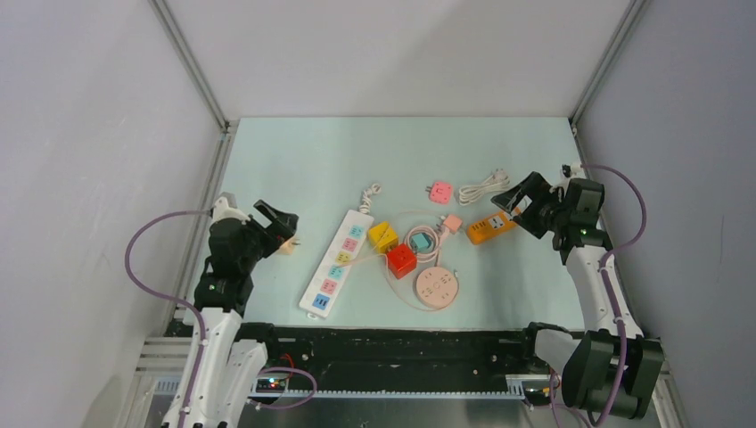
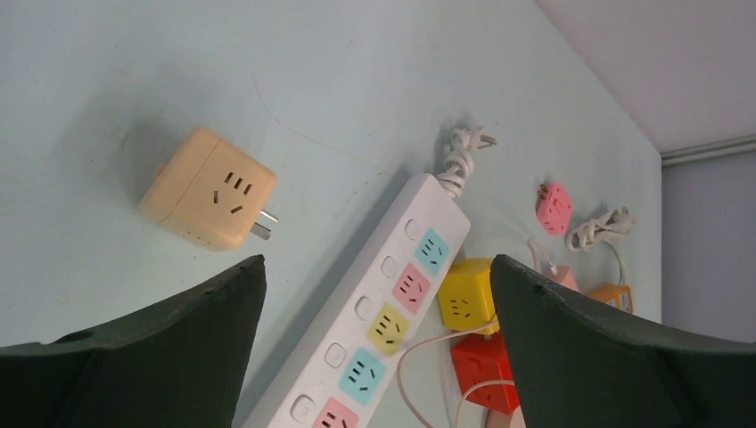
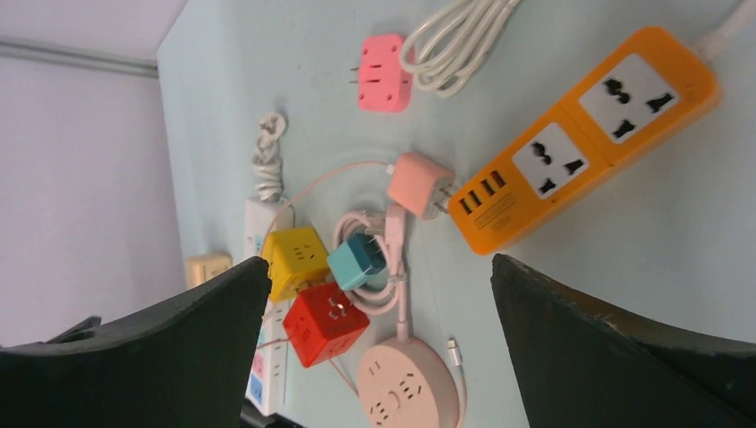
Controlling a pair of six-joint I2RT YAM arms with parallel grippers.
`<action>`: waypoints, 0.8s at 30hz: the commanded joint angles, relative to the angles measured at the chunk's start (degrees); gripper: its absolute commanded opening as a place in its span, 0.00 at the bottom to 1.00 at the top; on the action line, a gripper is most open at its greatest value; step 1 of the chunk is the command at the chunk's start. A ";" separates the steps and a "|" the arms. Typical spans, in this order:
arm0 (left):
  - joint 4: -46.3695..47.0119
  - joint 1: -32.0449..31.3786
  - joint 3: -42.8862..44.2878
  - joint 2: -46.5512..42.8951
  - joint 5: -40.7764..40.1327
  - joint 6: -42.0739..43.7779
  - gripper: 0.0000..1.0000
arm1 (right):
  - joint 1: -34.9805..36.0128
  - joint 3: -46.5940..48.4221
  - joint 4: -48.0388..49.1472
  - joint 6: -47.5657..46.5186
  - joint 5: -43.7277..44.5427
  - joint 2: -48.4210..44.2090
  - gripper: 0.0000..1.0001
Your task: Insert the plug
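Beige cube plug (image 2: 207,188) lies unheld just left of the white power strip (image 2: 383,303), prongs toward it | left gripper (image 2: 376,267) spread wide above | right gripper (image 3: 379,263) spread, well right of strip | step: approach, likely | next: descend, pinch cube, line prongs to a socket

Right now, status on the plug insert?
Left gripper open, right gripper open, both empty. Beige cube plug lying loose beside white strip, not inserted. Pink cord loops by strip's edge.
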 commanded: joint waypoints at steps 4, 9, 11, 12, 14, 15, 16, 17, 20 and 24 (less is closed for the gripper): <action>0.01 0.16 4.46 0.68 11.46 2.85 1.00 | 2.48 2.31 -0.98 -2.49 -7.01 -2.11 0.99; -0.02 0.16 5.20 2.93 14.38 7.39 1.00 | 7.25 2.32 -2.07 -3.08 -4.43 -2.88 0.99; -0.07 -0.91 5.25 4.70 13.50 8.83 1.00 | 10.17 2.39 -2.38 -3.31 -2.12 -2.32 1.00; -0.06 -2.74 5.29 6.41 12.57 9.17 1.00 | 11.20 2.40 -2.60 -3.40 -1.44 -2.17 0.99; -0.09 -6.00 5.71 9.64 8.89 10.27 0.99 | 13.64 2.41 -3.36 -3.02 0.54 -1.73 0.99; -0.05 -7.05 5.97 10.87 6.16 11.09 0.99 | 14.85 2.41 -3.67 -3.00 1.15 -1.70 0.99; -0.01 -9.42 6.64 13.62 4.94 12.26 0.99 | 15.48 2.37 -4.28 -3.20 1.12 -1.68 1.00; -0.18 -10.56 7.09 14.88 2.51 12.73 0.98 | 16.90 2.40 -4.57 -4.03 1.04 -1.67 0.99; -0.65 -15.32 9.08 20.34 -2.59 12.23 0.97 | 19.21 2.37 -6.85 -5.25 1.53 -2.17 0.99; 0.66 -23.70 10.76 27.87 -15.88 12.94 1.00 | 21.63 2.02 -8.72 -6.20 4.18 -3.23 0.99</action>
